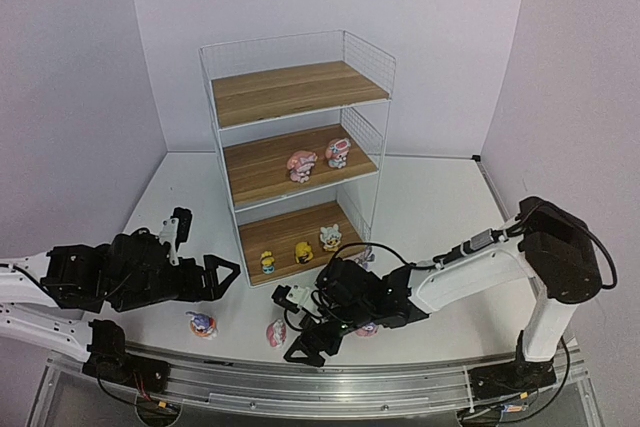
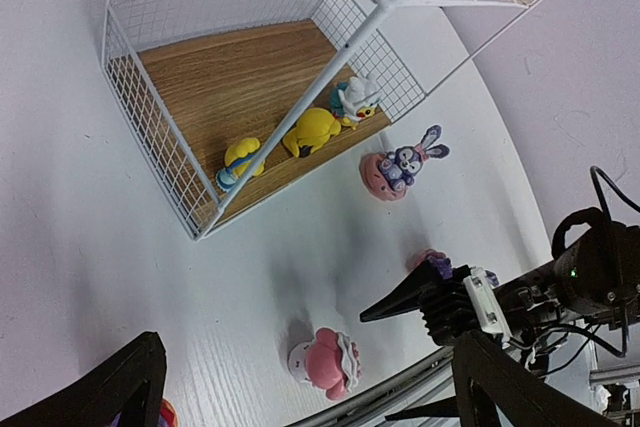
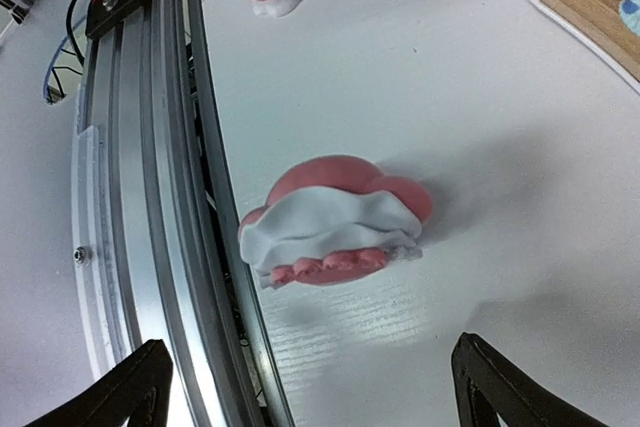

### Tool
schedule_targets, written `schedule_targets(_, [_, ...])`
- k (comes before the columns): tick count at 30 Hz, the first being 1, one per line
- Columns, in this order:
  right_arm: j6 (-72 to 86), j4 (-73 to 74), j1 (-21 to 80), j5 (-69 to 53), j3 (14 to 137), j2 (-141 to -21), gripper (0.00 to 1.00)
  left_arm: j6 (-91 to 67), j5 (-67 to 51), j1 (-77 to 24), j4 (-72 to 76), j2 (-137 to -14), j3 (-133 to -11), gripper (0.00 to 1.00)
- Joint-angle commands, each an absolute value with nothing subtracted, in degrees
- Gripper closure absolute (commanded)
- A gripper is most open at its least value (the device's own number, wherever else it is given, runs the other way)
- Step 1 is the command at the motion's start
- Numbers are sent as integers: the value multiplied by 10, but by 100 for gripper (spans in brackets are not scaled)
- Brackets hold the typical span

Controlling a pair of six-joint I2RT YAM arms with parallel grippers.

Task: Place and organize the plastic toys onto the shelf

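The shelf (image 1: 296, 90) stands at the table's centre. Its middle board carries two pink-and-white hatted toys (image 1: 302, 165), and its bottom board three small yellow ones (image 1: 304, 252). A third pink hatted toy (image 1: 276, 333) lies on its side by the front rail, also visible from the wrists (image 2: 325, 362) (image 3: 335, 222). My right gripper (image 1: 300, 325) (image 3: 310, 397) hovers open just right of it, fingers apart on either side. A purple bunny (image 1: 201, 324) stands left of it. Another bunny (image 2: 400, 167) sits by the shelf's front corner. My left gripper (image 1: 225, 273) (image 2: 310, 397) is open and empty.
A metal rail (image 3: 150, 197) runs along the table's near edge, close to the fallen pink toy. Another purple and pink toy (image 2: 432, 262) shows partly behind the right gripper's body. The shelf's top board (image 1: 290, 87) carries nothing. White walls close in on three sides.
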State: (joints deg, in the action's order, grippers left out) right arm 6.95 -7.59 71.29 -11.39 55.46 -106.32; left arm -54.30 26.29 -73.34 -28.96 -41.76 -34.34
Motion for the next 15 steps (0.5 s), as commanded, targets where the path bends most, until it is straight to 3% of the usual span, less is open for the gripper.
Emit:
schedule_targets(1, [9, -143, 738, -80, 597, -1094, 4, -559, 252, -733, -286, -391, -334, 0])
schedule_targets(15, [-30, -207, 746, -3, 625, -1162, 9, -556, 251, -733, -293, -382, -337, 0])
